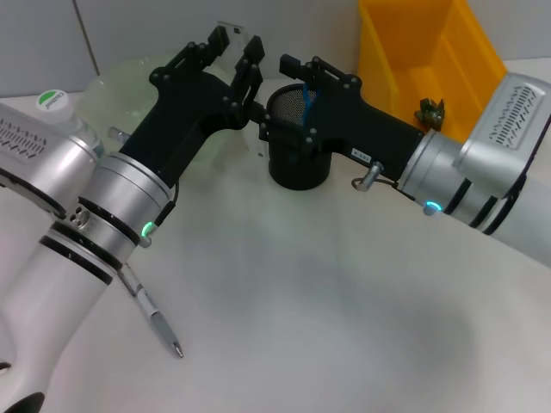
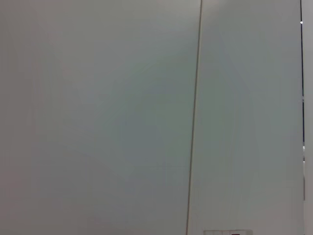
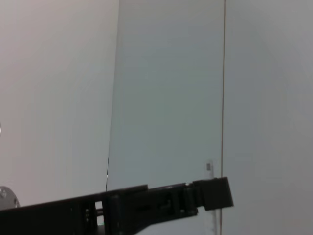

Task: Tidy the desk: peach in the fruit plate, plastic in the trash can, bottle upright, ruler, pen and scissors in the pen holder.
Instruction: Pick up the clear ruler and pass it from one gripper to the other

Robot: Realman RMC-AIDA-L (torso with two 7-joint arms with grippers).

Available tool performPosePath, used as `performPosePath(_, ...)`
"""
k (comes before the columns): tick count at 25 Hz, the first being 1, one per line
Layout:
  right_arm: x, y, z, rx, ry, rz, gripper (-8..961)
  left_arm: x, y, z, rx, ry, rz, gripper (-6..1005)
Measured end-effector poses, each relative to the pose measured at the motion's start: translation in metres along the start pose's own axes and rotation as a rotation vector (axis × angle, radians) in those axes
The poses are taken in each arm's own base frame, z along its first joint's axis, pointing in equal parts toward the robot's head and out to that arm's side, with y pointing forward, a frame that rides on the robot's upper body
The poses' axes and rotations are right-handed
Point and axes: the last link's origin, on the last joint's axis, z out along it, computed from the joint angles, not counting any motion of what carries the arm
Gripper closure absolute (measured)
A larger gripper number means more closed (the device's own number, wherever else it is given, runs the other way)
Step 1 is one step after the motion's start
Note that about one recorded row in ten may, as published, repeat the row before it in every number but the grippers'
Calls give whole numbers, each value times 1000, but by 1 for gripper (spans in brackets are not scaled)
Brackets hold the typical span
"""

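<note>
On the white worktop (image 1: 327, 310), nearest the robot at about 7 o'clock, lies the silver pen (image 1: 153, 316), its upper end hidden under the left arm's wrist. Farther in, near the centre toward 12 o'clock, stands the black mesh pen holder (image 1: 297, 159) with the blue scissors (image 1: 306, 101) upright inside it.

The left gripper (image 1: 231, 45) reaches up from 8 o'clock; its jaws stand apart and tilted upward, with a thin clear flat piece, seemingly the ruler (image 1: 225, 31), between the fingertips, though whether they press on it cannot be told. The right gripper (image 1: 297, 70) comes in from 3 o'clock and hangs over the holder's rim, its fingers (image 1: 331, 76) lying across the top of the cup; its jaws are wide open. The two grippers nearly meet just at 10 o'clock of the holder.

Behind the left gripper, at 11 o'clock, sits the pale green fruit plate (image 1: 116, 95), partly hidden by that arm. At far 10 o'clock the bottle (image 1: 52, 101) shows only its white and green cap. At 1 o'clock, farthest back, stands the yellow trash can (image 1: 405, 43), with a small dark crumpled piece (image 1: 430, 113) by its near wall.
</note>
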Motion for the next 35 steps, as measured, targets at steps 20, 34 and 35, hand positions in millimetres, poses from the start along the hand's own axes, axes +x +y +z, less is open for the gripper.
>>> performPosePath(20, 3, 5, 14, -4, 31, -16, 271, -2, 4, 1, -12, -8, 10, 563)
performPosePath(34, 1, 9, 21, -8, 23, -38, 750, -2, 4, 2, -17, -10, 15, 557)
performPosePath(35, 1, 9, 21, 0, 20, -33, 778, -2, 4, 2, -16, -10, 15, 556)
